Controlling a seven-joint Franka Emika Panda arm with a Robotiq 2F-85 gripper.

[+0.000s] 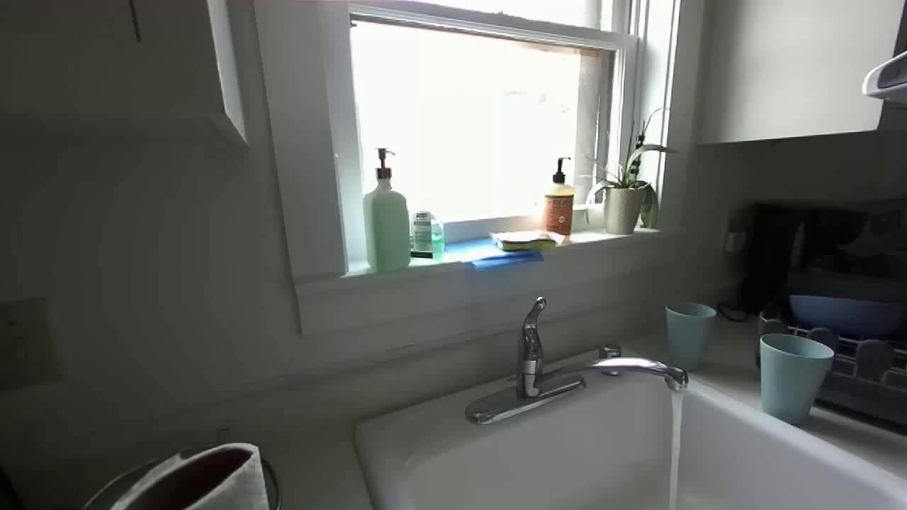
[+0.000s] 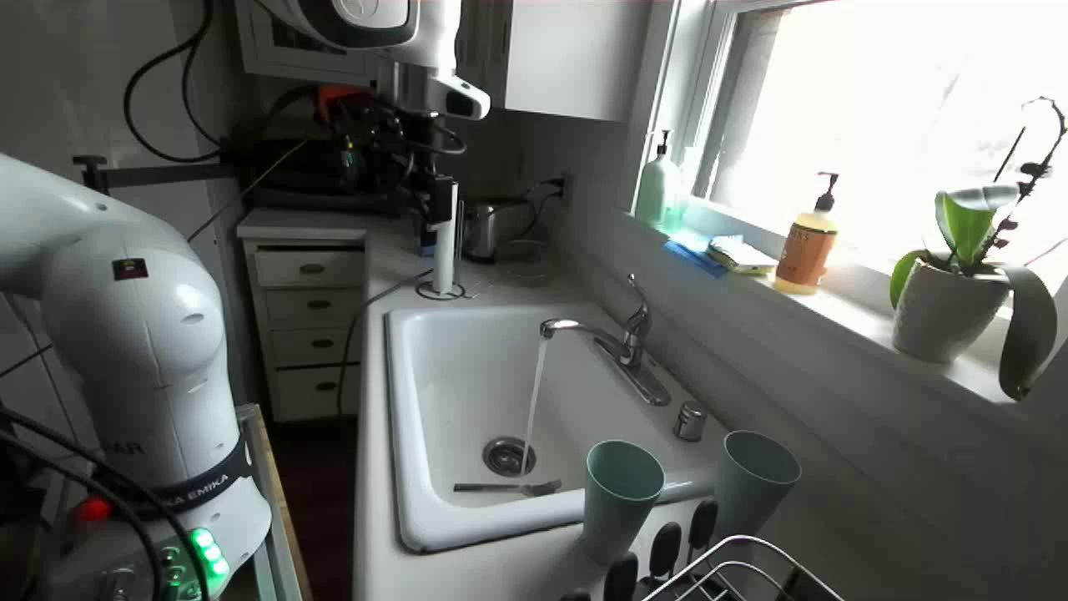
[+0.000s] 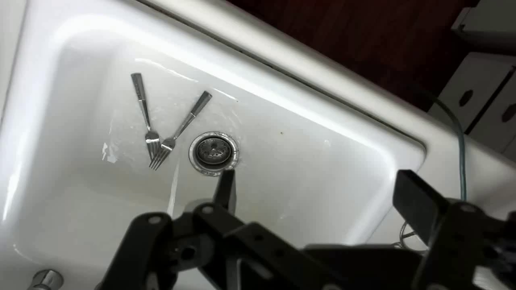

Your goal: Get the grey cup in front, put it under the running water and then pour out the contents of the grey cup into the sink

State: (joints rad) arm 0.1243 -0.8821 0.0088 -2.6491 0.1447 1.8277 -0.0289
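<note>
My gripper [image 3: 316, 183]: jaws spread, empty. Grey cup [image 2: 753, 486], probably darker one: likely light, stiff, slippery when wet. I should pinch mid-wall.

2 forks [image 3: 188, 121] lie in the sink [image 3: 306, 161].

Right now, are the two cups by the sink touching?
Apart. In an exterior view, bare counter shows between the smaller-looking cup and the larger-looking cup; the gap is plain in both exterior views.
</note>
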